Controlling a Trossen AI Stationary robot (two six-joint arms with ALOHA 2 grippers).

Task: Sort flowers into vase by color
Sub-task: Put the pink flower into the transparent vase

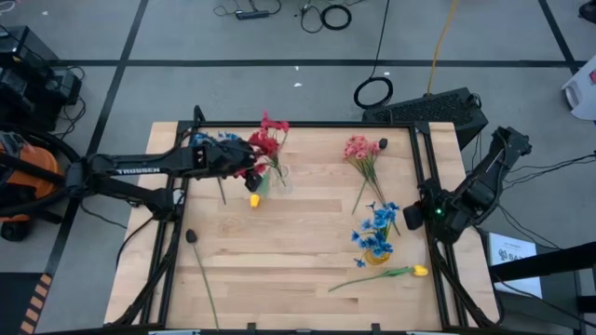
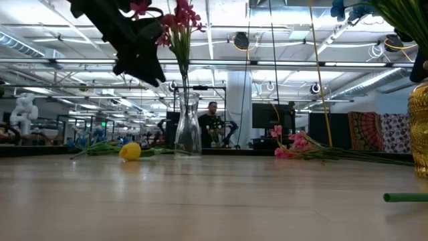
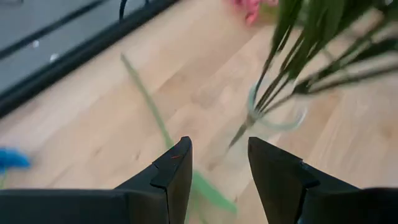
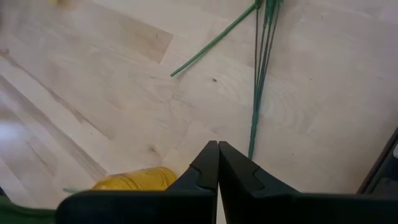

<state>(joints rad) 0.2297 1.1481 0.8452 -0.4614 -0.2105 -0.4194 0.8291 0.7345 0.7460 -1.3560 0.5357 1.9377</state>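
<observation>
A clear glass vase (image 1: 279,177) (image 2: 188,124) stands at the table's far left and holds red flowers (image 1: 270,140) (image 2: 179,19) by their stems. My left gripper (image 1: 250,167) (image 3: 217,149) hangs open just left of it, above the table, with nothing between its fingers. A yellow bud (image 1: 253,199) (image 2: 130,151) lies near the vase. Blue flowers (image 1: 209,140) lie under the left arm. Pink flowers (image 1: 358,149) lie a little right of centre. More blue flowers (image 1: 377,231) stand in a gold vase (image 2: 420,127). My right gripper (image 1: 432,216) (image 4: 217,146) waits shut at the right edge.
A yellow flower on a green stem (image 1: 391,273) lies near the front right. A dark bud on a long stem (image 1: 191,235) lies at the front left. Bare wood (image 1: 298,242) spreads across the table's middle. Black rails (image 1: 421,167) frame the table's sides.
</observation>
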